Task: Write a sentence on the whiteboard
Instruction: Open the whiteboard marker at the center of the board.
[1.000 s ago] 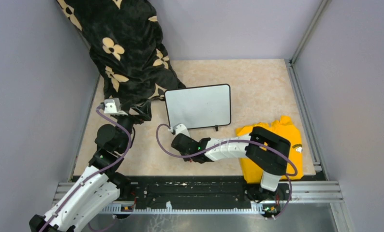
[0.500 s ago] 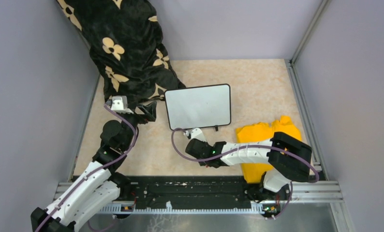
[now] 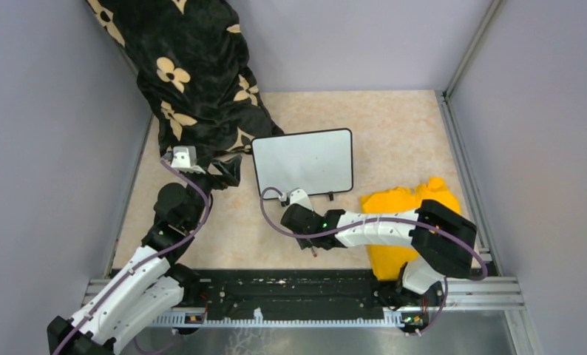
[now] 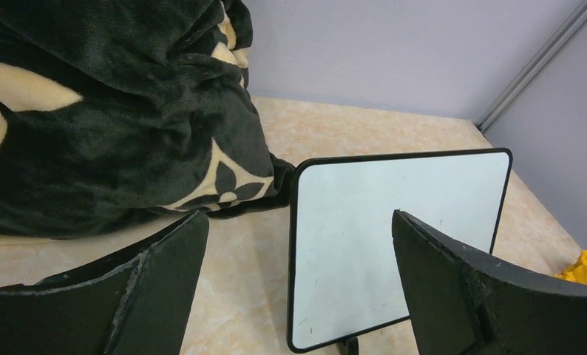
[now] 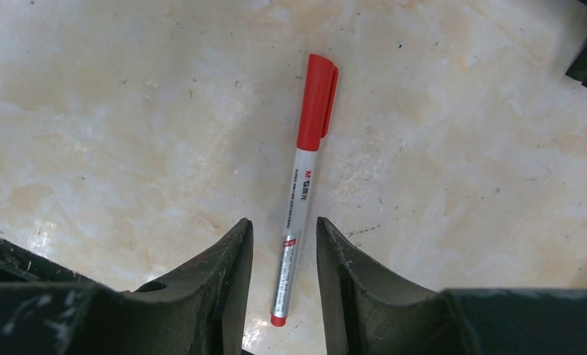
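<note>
Marbled beige tabletop [image 5: 128,111] fills my right wrist feed, and on it the marker [image 5: 299,200] lies flat, red cap far out, tail end directly between the fingers of the right gripper [image 5: 283,225], which are narrowly parted and grasp nothing. Its long axis runs along that gap, so I judge that closing would pinch across the barrel. The whiteboard [image 3: 303,163] stands on its feet just beyond, showing no writing, with the left gripper [image 3: 228,171] spread wide beside its left edge.

1. In the top view, the right gripper [image 5: 282,225] hides nearly all of the marker [image 5: 303,171].
2. A finger of the left gripper [image 4: 299,218] hides the lower right corner of the whiteboard [image 4: 364,237].
3. Any writing there is too faint to tell.
4. The right arm [image 3: 379,225] covers part of the yellow cloth [image 3: 401,201].
</note>
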Controlling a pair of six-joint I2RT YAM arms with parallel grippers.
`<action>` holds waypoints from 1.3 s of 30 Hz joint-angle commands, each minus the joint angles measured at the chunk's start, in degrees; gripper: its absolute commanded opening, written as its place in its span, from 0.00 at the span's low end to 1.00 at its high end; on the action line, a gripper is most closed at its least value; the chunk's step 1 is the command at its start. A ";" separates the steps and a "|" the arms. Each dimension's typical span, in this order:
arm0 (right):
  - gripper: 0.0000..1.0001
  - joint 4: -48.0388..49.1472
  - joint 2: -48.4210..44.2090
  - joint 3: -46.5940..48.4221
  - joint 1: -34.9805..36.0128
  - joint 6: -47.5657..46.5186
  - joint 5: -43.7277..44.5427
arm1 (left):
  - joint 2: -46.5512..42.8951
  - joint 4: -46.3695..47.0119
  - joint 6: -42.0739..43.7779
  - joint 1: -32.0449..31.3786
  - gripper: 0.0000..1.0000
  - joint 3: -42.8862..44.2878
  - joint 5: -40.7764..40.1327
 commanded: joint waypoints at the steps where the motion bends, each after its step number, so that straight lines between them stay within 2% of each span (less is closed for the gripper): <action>1: 0.36 1.13 1.27 2.53 -1.42 -1.18 -1.70 | -0.48 2.02 0.02 -0.17 0.99 2.03 1.08; 9: 0.34 1.97 3.91 2.18 -2.40 -1.17 -3.64 | -0.49 2.07 0.02 -0.17 0.99 2.09 1.55; 14: 0.29 2.38 4.62 1.17 -3.06 -1.12 -4.67 | -0.49 2.12 0.02 -0.17 0.99 2.07 1.65; 22: 0.18 2.85 4.61 -1.81 -4.22 -0.69 -6.11 | -0.55 2.13 0.02 -0.17 0.99 2.06 1.67; 27: 0.03 3.15 3.61 -2.90 -4.36 -0.64 -6.29 | -0.49 2.18 0.02 -0.17 0.99 1.98 1.97; 28: 0.00 3.51 2.89 -3.11 -4.37 -0.93 -6.23 | -0.37 2.28 0.06 -0.17 0.99 2.02 2.20; 32: 0.00 5.82 -1.95 -4.13 -4.30 -3.89 -5.84 | 0.15 2.45 -0.02 -0.17 0.99 2.09 3.22; 39: 0.00 7.14 -15.85 -5.09 -4.24 -9.34 -6.05 | 2.99 4.34 -3.30 -0.17 0.99 2.67 6.64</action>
